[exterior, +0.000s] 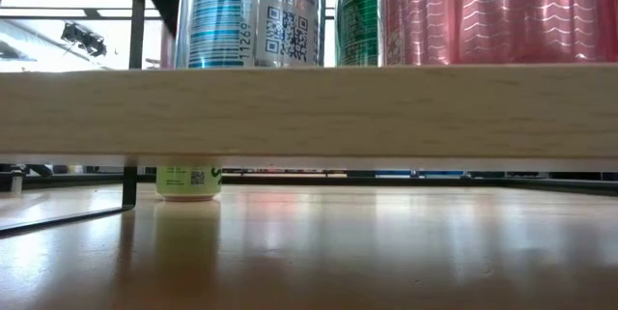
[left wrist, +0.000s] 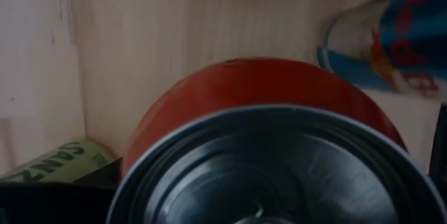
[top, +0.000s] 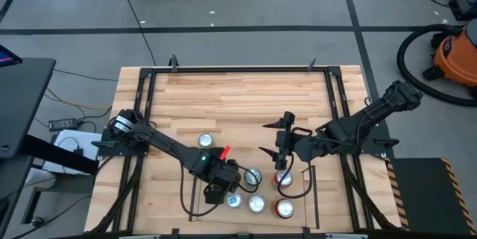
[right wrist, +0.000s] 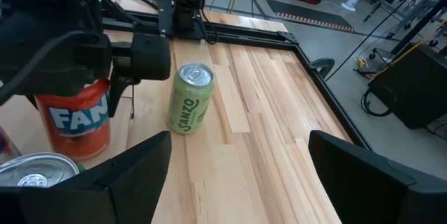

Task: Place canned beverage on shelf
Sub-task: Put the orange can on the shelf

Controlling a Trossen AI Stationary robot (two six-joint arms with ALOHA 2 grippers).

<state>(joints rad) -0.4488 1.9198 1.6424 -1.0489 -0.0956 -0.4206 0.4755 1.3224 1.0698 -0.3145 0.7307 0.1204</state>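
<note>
My left gripper (top: 218,187) is over the small light-wood shelf (top: 302,194) at the table's near edge, shut on an orange can (right wrist: 73,123). The can's top fills the left wrist view (left wrist: 258,91). Several other cans (top: 256,204) stand on the shelf. They also show above the shelf's board (exterior: 309,112) in the low view. A green can (top: 206,141) stands on its base on the tabletop beyond the shelf. My right gripper (top: 283,146) is open and empty above the table, right of the green can (right wrist: 190,98). My left gripper comes at the orange can from above and has the upper part of its side wall (right wrist: 84,91) between its two fingers. The gripper's body hides the fingers themselves. The can is upright. I cannot tell whether its base rests on the shelf.
The shelf's thin black rails (top: 188,194) run along its left and right sides. The big black frame (top: 238,69) rims the tabletop. Bare wood (top: 238,105) lies across the table's far half. An orange vacuum cleaner (top: 455,56) stands on the floor at the right.
</note>
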